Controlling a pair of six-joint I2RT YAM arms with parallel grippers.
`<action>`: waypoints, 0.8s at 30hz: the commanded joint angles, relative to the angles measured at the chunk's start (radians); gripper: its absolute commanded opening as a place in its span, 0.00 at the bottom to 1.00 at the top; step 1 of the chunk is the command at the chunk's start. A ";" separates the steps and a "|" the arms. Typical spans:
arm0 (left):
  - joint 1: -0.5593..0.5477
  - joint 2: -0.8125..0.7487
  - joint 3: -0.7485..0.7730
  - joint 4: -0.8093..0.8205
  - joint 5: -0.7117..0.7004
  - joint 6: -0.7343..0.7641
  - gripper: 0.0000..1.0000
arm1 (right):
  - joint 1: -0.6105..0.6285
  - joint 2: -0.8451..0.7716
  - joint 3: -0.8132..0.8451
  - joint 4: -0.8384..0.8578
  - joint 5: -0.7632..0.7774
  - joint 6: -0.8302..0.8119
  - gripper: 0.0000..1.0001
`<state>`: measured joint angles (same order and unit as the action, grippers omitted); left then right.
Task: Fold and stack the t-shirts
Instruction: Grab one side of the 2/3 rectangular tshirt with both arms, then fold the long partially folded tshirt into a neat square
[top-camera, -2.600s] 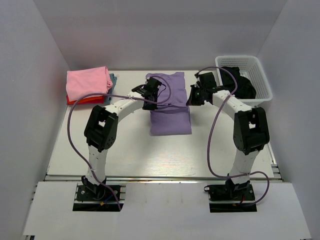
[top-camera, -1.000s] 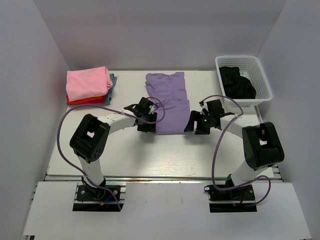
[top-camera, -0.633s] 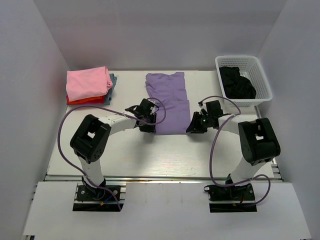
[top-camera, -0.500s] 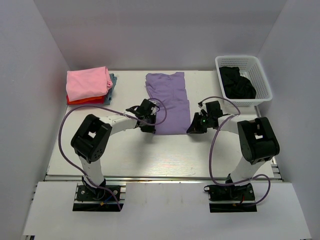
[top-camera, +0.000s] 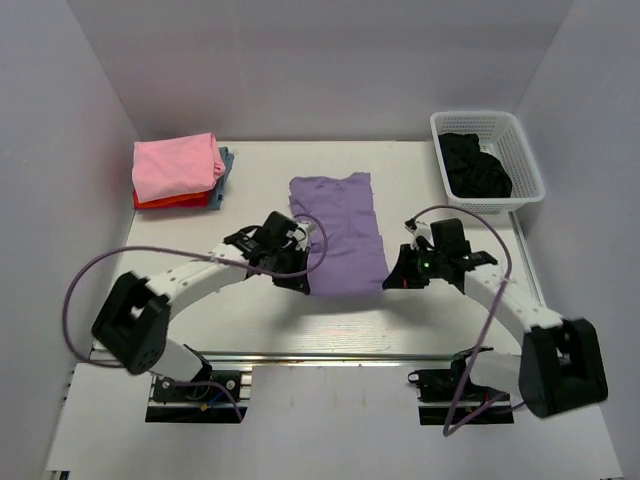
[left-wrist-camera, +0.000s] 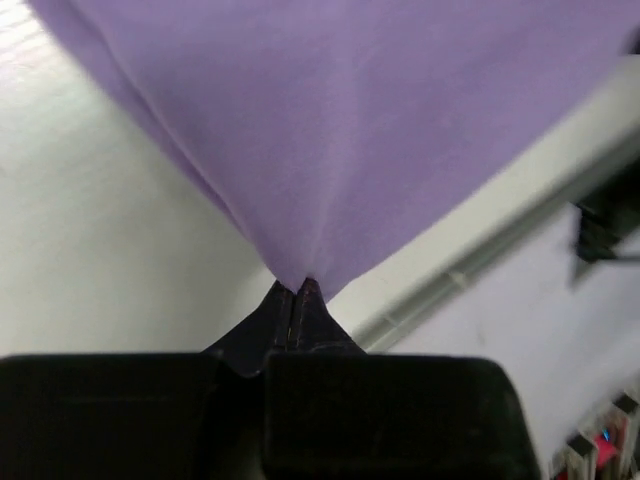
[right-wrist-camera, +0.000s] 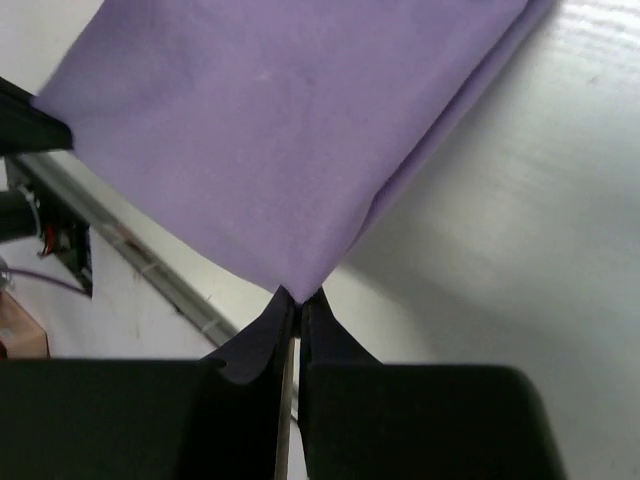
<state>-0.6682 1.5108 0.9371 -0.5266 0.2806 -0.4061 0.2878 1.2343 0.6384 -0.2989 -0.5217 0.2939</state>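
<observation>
The lavender shirt (top-camera: 338, 228) lies mid-counter (top-camera: 250, 325) as a long narrow strip, folded lengthwise. Its long axis runs from the back wall toward the near edge, leaning a little to the right as it comes nearer. One short end points at the back wall and the other at the arm bases; which end is the collar cannot be told.

The left fingers (left-wrist-camera: 283, 318) are pressed fully together on the near left corner of the strip. The right fingers (right-wrist-camera: 268, 338) are clamped the same way on the near right corner. Each pair has hold of only a small tip of cloth.

From above, the left arm (top-camera: 190, 280) and right arm (top-camera: 500, 295) reach low over the counter, with the wrists on either side of the strip's near end. The pinched corners themselves are hidden there under the black wrist housings. The wrist cameras show them plainly: the cloth fans out taut from each pinch, and the counter's near rail shows beyond it. The right wrist view also shows the doubled folded edge and its shadow on the counter.

Only the top view shows the rest. A stack sits at the far left corner, with a pink shirt (top-camera: 176, 165) on top, a red shirt (top-camera: 168, 201) at the bottom and a grey-blue shirt (top-camera: 227, 160) peeking out on the right. The white basket (top-camera: 520, 150) at the far right corner holds dark cloth (top-camera: 474, 166), well apart from the strip
</observation>
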 joint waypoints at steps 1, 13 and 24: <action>-0.004 -0.173 0.005 -0.113 0.150 0.033 0.00 | -0.004 -0.149 0.021 -0.236 -0.063 -0.099 0.00; -0.014 -0.495 0.077 -0.153 0.298 0.043 0.00 | -0.007 -0.371 0.234 -0.477 -0.268 -0.219 0.00; 0.010 -0.451 0.086 -0.173 -0.046 -0.068 0.00 | -0.010 -0.230 0.257 -0.217 -0.304 -0.110 0.00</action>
<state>-0.6647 1.0584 0.9833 -0.6914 0.3794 -0.4290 0.2825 0.9749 0.8463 -0.6514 -0.7971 0.1425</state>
